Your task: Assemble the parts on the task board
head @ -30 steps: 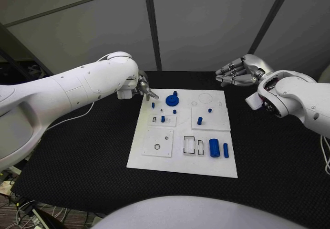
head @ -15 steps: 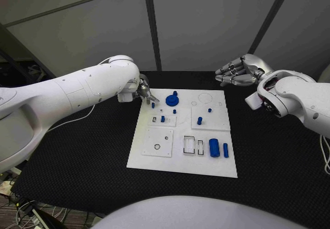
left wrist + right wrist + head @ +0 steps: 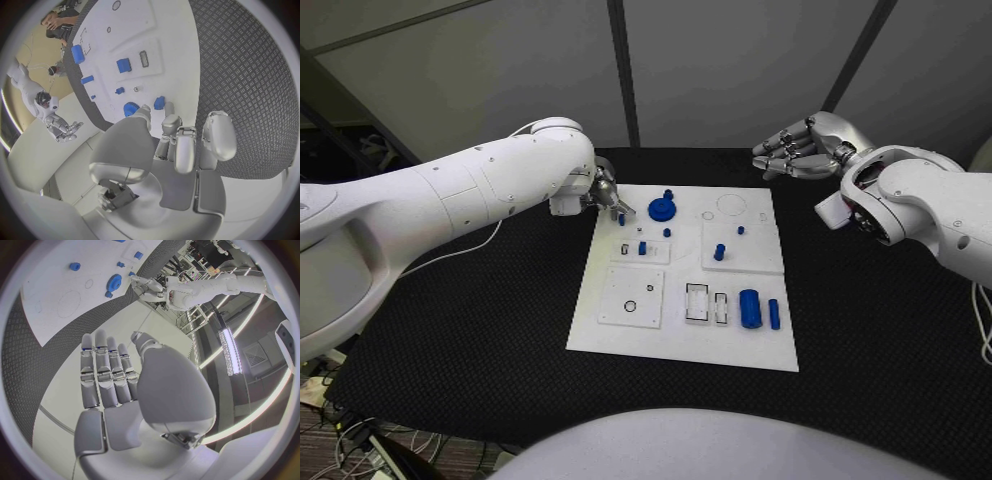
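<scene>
The white task board (image 3: 682,340) lies mid-table. My left hand (image 3: 603,195) hovers at its far left corner, fingers curled down. Its fingertips (image 3: 170,121) come right up to a small blue peg (image 3: 620,217) (image 3: 160,102); I cannot tell whether they pinch it. A blue gear (image 3: 661,209) (image 3: 130,108) sits just beside the peg. My right hand (image 3: 798,150) (image 3: 125,390) is raised beyond the board's far right corner, fingers stretched out and holding nothing. A blue cylinder (image 3: 750,308) and a thin blue bar (image 3: 773,314) lie near the board's front right.
More small blue pegs (image 3: 720,253) (image 3: 642,248) stand on the board's middle plates. Black textured matting (image 3: 473,330) surrounds the board on all sides. A grey wall panel (image 3: 718,80) rises behind the table.
My left hand has edged slightly to the right, closer over the small peg. The right hand and the parts on the board stay where they were.
</scene>
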`<move>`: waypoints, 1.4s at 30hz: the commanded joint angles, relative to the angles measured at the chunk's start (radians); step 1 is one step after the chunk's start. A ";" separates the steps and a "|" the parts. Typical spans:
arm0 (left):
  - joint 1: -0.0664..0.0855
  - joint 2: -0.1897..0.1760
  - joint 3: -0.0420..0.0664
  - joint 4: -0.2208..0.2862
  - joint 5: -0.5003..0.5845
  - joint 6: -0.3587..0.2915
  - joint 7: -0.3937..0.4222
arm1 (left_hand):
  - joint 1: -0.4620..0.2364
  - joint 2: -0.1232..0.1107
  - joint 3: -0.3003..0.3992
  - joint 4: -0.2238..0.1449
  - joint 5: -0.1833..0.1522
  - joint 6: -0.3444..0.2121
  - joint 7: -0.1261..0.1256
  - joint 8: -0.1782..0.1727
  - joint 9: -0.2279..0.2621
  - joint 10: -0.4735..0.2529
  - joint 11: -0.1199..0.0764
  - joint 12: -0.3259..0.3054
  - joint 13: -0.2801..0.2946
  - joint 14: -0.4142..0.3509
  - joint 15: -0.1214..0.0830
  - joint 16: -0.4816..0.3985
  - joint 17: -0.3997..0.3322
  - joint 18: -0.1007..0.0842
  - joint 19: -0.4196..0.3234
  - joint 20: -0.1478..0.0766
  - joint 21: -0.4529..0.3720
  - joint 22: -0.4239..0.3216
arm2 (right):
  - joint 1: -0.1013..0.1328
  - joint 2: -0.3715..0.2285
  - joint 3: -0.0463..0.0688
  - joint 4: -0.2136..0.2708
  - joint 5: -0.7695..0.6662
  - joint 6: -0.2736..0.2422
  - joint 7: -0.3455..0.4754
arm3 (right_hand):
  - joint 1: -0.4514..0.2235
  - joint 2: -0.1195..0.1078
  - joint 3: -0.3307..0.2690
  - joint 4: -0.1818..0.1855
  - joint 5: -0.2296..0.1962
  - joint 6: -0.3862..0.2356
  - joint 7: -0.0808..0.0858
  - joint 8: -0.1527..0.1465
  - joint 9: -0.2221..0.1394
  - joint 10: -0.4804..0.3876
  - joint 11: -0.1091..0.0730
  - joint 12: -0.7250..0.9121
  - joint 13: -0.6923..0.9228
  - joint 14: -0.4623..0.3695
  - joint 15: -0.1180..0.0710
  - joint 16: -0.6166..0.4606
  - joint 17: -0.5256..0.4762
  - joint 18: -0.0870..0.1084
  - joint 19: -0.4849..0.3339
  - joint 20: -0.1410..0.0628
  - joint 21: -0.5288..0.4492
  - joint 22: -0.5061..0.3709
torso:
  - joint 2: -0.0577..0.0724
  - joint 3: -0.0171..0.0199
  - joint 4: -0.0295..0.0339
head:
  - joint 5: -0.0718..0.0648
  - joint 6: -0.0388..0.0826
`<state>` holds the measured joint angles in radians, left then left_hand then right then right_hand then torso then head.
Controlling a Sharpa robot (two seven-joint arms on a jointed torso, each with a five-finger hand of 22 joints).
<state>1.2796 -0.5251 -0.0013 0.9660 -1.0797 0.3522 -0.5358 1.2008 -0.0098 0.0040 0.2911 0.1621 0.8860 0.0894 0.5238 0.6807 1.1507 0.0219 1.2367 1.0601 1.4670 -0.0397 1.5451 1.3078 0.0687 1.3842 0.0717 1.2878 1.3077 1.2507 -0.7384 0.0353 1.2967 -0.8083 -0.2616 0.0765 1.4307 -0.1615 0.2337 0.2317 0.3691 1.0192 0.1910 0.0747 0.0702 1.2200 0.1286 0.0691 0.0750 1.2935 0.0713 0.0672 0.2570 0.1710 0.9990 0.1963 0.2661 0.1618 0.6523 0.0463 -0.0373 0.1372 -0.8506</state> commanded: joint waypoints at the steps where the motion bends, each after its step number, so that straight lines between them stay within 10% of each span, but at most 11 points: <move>1: 0.001 -0.001 0.000 0.001 0.009 0.009 0.006 | 0.013 0.002 -0.001 -0.003 0.000 -0.001 -0.001 -0.007 -0.002 -0.007 -0.001 -0.005 -0.004 0.085 0.003 -0.007 0.215 0.006 -0.006 0.002 -0.002 0.078 | 0.002 0.000 0.001 0.000 -0.001 0.003 0.002 | -0.006 -0.002 -0.006 0.001 0.002 -0.001 0.004 -0.001 -0.001 -0.007 -0.002 -0.003 -0.002 -0.003 0.002 -0.002 -0.001 0.012 0.007 0.001 -0.007 -0.002 | 0.000 0.0003 -0.0006 | -0.001 -0.001; 28: 0.000 -0.002 0.000 0.004 0.052 0.014 0.012 | 0.245 0.063 0.159 -0.026 -0.002 0.009 -0.016 -0.021 -0.019 0.003 -0.017 -0.028 -0.030 0.085 -0.010 -0.004 0.217 0.009 -0.015 -0.007 -0.021 0.085 | 0.002 0.003 0.001 -0.002 -0.001 0.007 0.000 | -0.006 -0.001 -0.006 0.001 0.003 -0.001 0.004 -0.001 -0.001 -0.007 -0.002 -0.003 -0.001 -0.003 0.002 -0.001 -0.001 0.012 0.008 0.001 -0.007 -0.002 | 0.000 0.0000 0.0000 | -0.002 -0.007; 42: 0.000 -0.056 0.001 0.073 0.104 -0.057 0.015 | 0.262 0.010 0.322 -0.025 -0.010 0.006 -0.016 -0.003 -0.003 0.027 -0.015 -0.024 -0.024 0.086 -0.008 -0.002 0.219 0.008 -0.011 -0.007 -0.022 0.096 | 0.002 0.001 0.001 -0.003 -0.001 0.007 -0.001 | -0.006 -0.001 -0.007 0.001 0.003 -0.001 0.004 -0.001 -0.001 -0.007 -0.002 -0.003 -0.002 -0.003 0.002 -0.001 -0.001 0.012 0.008 0.001 -0.008 -0.002 | -0.001 0.0004 0.0008 | -0.002 -0.009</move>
<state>1.2789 -0.5754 -0.0011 1.0278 -1.0057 0.3326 -0.5297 1.4660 0.0153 0.2739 0.3146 0.1529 0.8882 0.0800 0.5173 0.6618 1.1711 0.0056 1.2119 1.0346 1.4636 -0.0431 1.5414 1.3076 0.0685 1.3736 0.0681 1.2724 1.3075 1.2506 -0.7373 0.0353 1.2939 -0.8084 -0.2599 0.0733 1.4307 -0.1615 0.2337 0.2317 0.3690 1.0192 0.1910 0.0747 0.0702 1.2201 0.1286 0.0692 0.0750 1.2935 0.0713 0.0672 0.2571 0.1710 0.9990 0.1963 0.2621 0.1603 0.6520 0.0462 -0.0372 0.1342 -0.8587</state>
